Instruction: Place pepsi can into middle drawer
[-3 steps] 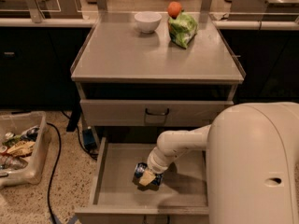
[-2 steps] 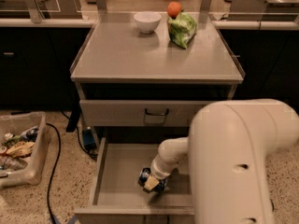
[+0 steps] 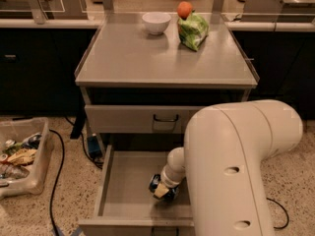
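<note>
Gripper (image 3: 161, 191), lower centre, at can (image 3: 155, 183) inside drawer (image 3: 125, 183); closed on it; release only once can rests on floor, then lift straight up.

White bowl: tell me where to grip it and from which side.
Pinch the near rim of the white bowl from above; it stands upright, mouth open, rim bare. The hand is low in the open drawer, at the pepsi can.

One tool (image 3: 164, 191) in open drawer (image 3: 125, 193); one can (image 3: 154, 183), bowl (image 3: 156, 22), bag (image 3: 193, 29), orange (image 3: 184, 9).
</note>
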`<action>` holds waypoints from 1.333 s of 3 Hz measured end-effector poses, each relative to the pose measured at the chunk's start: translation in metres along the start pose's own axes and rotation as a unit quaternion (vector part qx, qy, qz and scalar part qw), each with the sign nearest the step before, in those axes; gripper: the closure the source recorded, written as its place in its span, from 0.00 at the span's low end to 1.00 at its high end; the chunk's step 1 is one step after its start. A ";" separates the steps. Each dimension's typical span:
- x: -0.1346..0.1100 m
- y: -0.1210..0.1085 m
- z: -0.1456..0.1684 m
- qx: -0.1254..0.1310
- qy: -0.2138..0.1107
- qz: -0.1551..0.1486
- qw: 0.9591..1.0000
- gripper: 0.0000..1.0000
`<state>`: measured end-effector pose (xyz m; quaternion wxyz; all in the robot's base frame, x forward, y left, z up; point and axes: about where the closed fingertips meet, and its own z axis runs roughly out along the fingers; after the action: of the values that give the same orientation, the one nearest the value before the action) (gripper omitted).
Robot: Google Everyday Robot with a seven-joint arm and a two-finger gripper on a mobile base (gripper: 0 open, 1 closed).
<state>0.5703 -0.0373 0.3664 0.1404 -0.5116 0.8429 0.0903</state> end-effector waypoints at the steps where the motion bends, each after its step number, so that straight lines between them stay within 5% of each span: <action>1: 0.000 0.000 0.000 0.000 0.000 0.000 1.000 1.00; 4: 0.000 0.000 0.000 0.000 0.000 0.000 1.000 0.34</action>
<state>0.5702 -0.0372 0.3662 0.1403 -0.5114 0.8430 0.0904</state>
